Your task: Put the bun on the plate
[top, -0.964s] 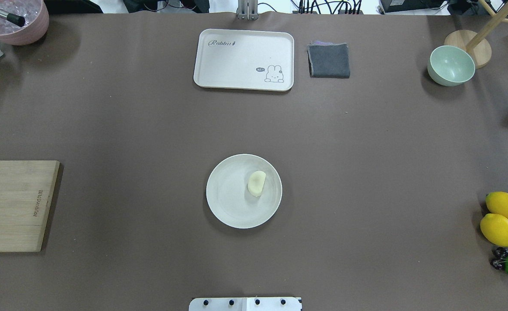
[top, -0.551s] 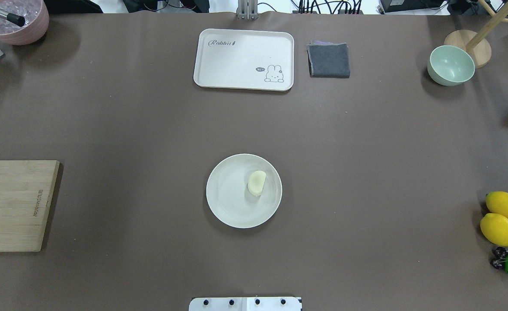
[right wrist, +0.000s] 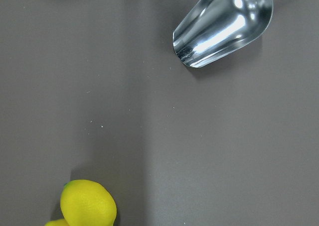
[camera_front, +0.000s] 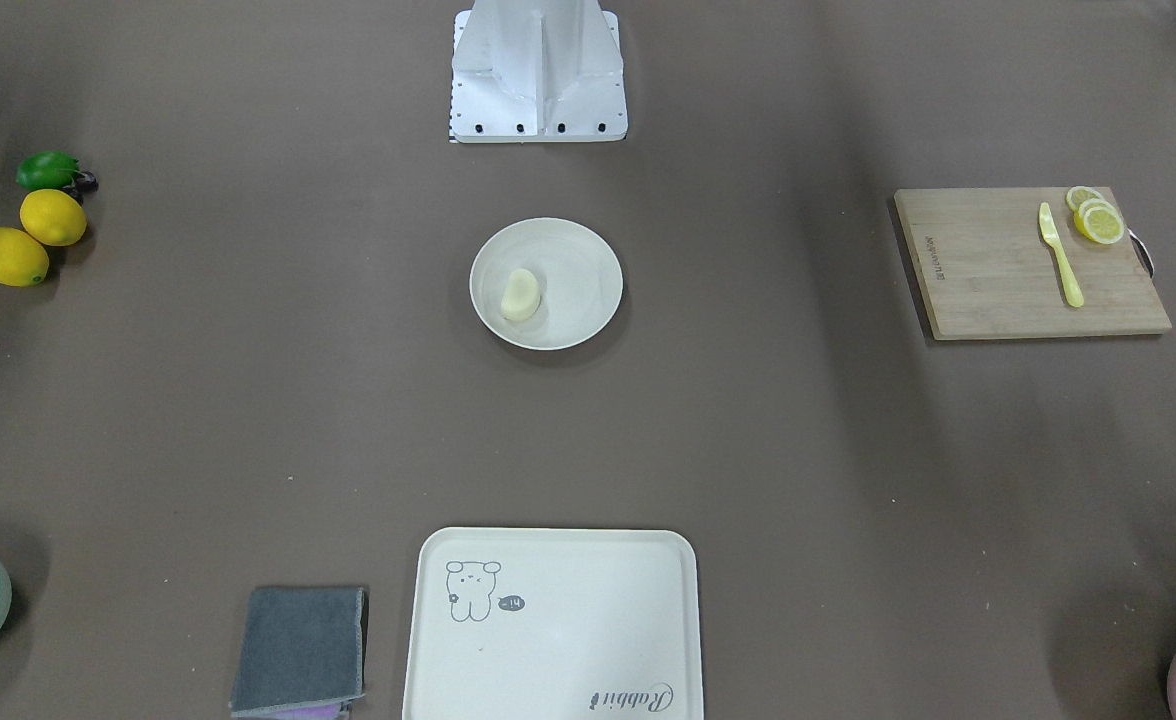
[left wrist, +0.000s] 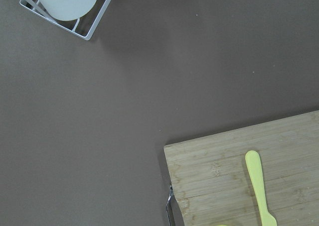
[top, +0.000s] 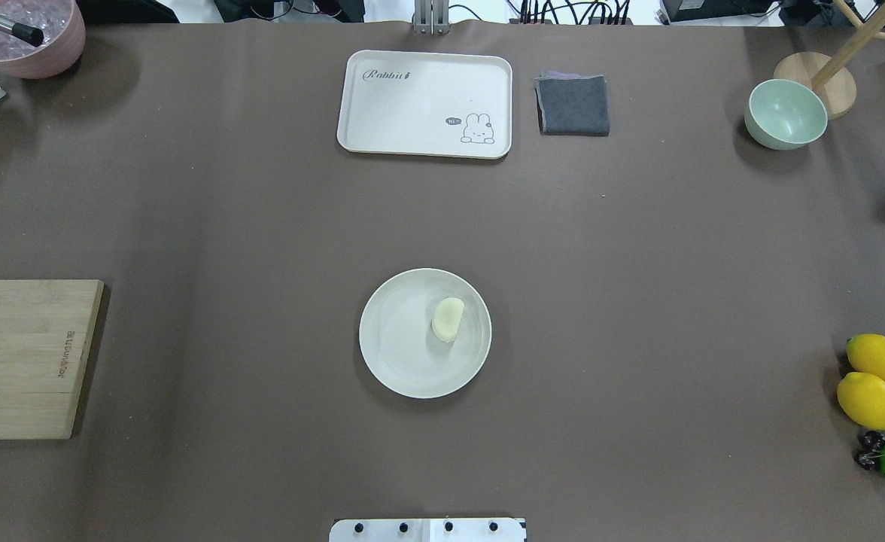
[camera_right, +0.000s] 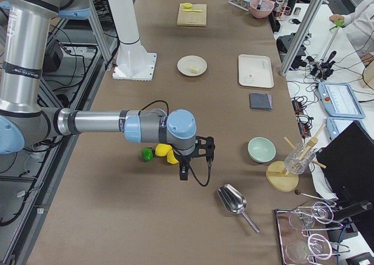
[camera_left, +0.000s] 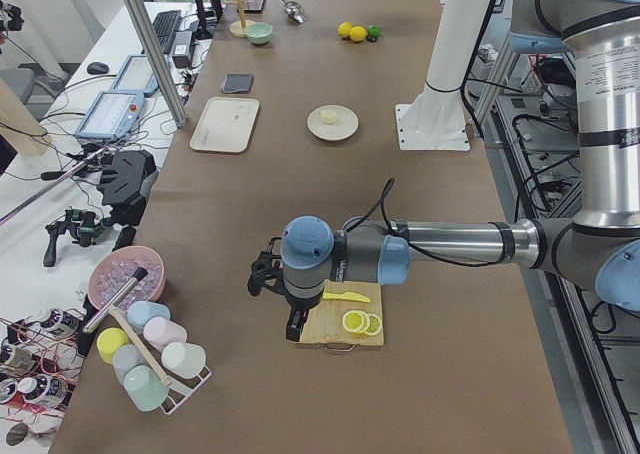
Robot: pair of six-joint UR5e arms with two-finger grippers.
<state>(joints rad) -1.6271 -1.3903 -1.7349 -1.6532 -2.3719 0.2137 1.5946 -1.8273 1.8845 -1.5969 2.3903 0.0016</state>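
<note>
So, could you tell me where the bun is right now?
In the overhead view the bun lies on the plate, slightly right of its centre, mid-table near the robot's base.

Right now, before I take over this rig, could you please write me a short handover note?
Left pincer: hangs by the cutting board at the table's left end; open or shut cannot be told.
Right pincer: hangs by the lemons at the right end; open or shut cannot be told.
Things: the bun lies on the plate, mid-table, in front of the base, with nothing touching it.
Done: bun on plate.
Left: nothing that shows.
</note>
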